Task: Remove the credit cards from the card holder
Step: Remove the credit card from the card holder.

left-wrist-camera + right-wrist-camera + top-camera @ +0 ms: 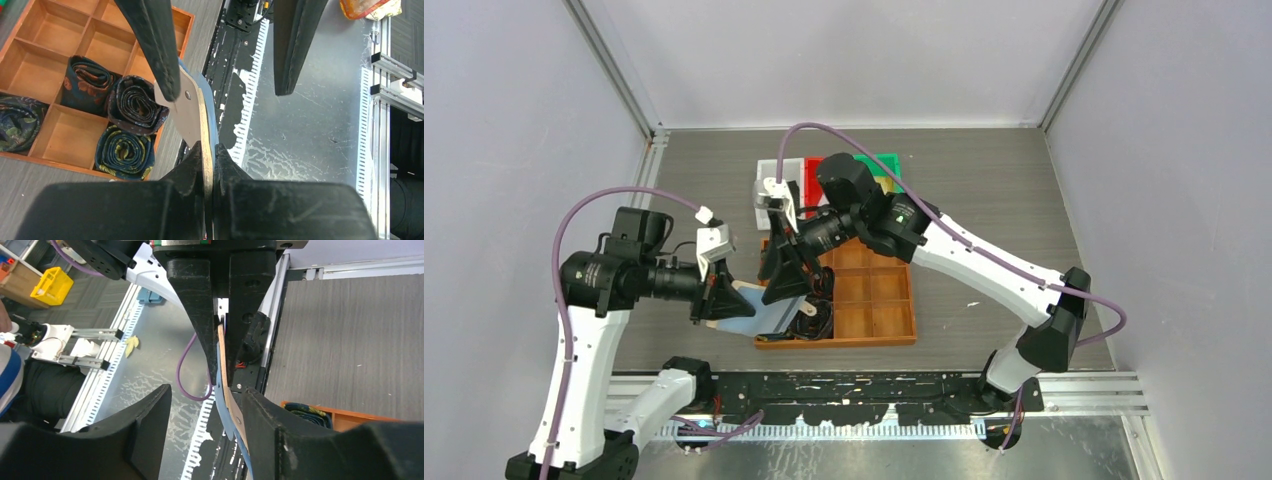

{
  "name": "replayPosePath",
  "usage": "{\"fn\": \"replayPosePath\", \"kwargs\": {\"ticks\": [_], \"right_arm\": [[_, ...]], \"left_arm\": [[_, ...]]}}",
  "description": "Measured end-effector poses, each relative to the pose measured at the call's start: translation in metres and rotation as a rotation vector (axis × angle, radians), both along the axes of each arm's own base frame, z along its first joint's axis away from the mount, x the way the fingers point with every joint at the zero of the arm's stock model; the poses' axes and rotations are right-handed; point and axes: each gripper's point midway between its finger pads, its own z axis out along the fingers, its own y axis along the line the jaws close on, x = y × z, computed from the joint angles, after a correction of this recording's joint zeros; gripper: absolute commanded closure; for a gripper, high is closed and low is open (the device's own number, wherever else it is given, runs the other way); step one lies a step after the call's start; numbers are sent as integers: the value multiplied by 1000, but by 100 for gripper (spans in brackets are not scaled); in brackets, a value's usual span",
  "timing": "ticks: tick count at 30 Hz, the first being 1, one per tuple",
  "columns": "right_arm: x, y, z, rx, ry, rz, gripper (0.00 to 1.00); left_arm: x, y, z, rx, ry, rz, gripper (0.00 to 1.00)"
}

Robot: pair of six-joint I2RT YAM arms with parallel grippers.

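Beside tray (913, 300), left hand (209, 150) pinching card holder (189, 112) edge, right hand (205, 395) spread

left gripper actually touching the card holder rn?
Touching. Left wrist view: the left gripper has both fingers pinched shut on the edge of the card holder, no gap.

The card holder (187, 117) is tan outside with a pale blue lining. The wooden tray (45, 65) is orange-brown, and its rolled bands (137, 105) are dark navy with orange and yellow-green floral patterns. On the far side, a white bin (764, 168), a red bin (812, 168) and a green bin (886, 160) sit on the grey wood-grain table (984, 200).
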Motion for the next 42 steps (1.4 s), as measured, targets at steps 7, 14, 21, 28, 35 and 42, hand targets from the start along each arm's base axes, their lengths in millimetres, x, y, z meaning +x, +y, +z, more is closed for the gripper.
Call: {"fn": "replayPosePath", "kwargs": {"ticks": [7, 14, 21, 28, 35, 42], "right_arm": [[-16, 7, -5, -6, -2, 28, 57], [-18, 15, -11, -13, 10, 7, 92], [-1, 27, -12, -11, 67, -87, 99], [41, 12, -5, 147, 304, -282, 99], [64, -8, 22, 356, 503, -440, 99], [64, -15, 36, 476, 600, -515, 99]], "left_arm": [[-5, -2, 11, -20, -22, -17, 100], [-10, -3, 15, -40, -21, -31, 96], [-12, -4, 20, -57, -34, -19, 1], [-2, -8, 29, -117, -108, 55, 12], [6, -13, 29, -216, -84, 178, 55], [15, -14, 51, -285, -109, 258, 73]]}}
